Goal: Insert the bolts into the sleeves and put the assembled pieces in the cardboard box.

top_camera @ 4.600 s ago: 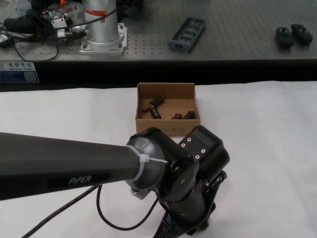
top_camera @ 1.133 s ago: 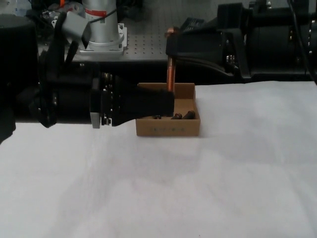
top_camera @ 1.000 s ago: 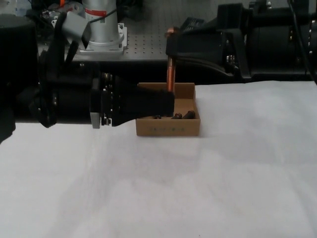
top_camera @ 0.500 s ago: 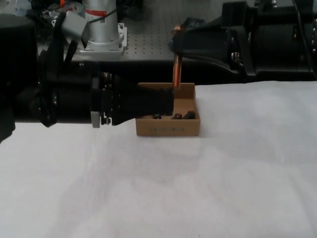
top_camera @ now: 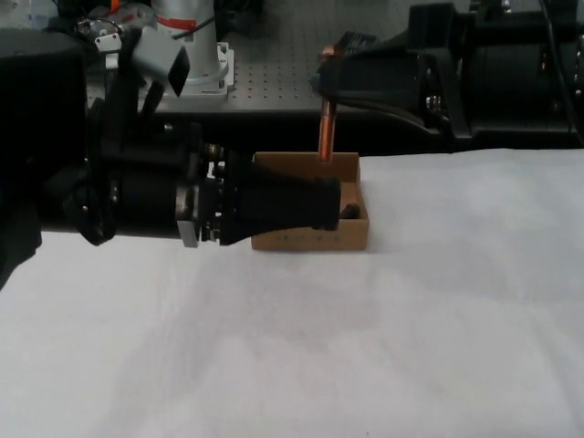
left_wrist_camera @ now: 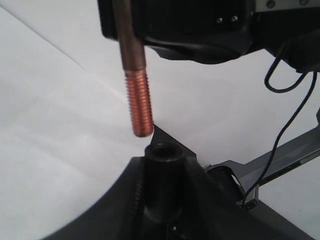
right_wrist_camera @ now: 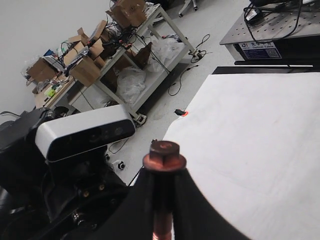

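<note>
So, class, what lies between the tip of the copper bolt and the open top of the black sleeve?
Nothing: in the left wrist view a bare gap separates the threaded tip of the bolt from the mouth of the sleeve.
</note>
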Robot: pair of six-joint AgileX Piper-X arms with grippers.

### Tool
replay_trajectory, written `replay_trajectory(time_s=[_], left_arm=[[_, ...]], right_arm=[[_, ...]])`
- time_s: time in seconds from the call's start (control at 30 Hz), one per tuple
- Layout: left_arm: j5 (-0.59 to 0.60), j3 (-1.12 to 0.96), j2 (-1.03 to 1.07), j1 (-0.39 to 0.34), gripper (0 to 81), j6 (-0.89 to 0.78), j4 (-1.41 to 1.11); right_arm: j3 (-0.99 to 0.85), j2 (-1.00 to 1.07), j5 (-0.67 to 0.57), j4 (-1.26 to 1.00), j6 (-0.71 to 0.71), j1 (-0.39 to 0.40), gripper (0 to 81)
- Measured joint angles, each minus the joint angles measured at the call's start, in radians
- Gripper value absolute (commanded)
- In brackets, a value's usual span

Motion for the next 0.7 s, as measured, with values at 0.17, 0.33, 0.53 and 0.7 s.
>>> replay_trajectory(time_s=[0.17,0.33,0.53,0.7], left_arm=[[-0.006,0.0,0.0,0.0,0.6,0.004,0.0],[-0.02,0.0,0.0,0.0,0.6,0.012,0.0],[-0.022,0.0,0.0,0.0,0.6,0.014,0.0],[-0.043,0.0,0.0,0.0,0.6,0.026,0.0]], right_arm=[[0.0,0.0,-0.011,0.0,0.0,0.0,1.9],[0.0,0.0,-0.011,0.0,0.0,0.0,1.9],[0.0,0.0,-0.018,0.0,0.0,0.0,1.9],[0.0,0.0,-0.026,0.019,0.0,0.0,1.9]])
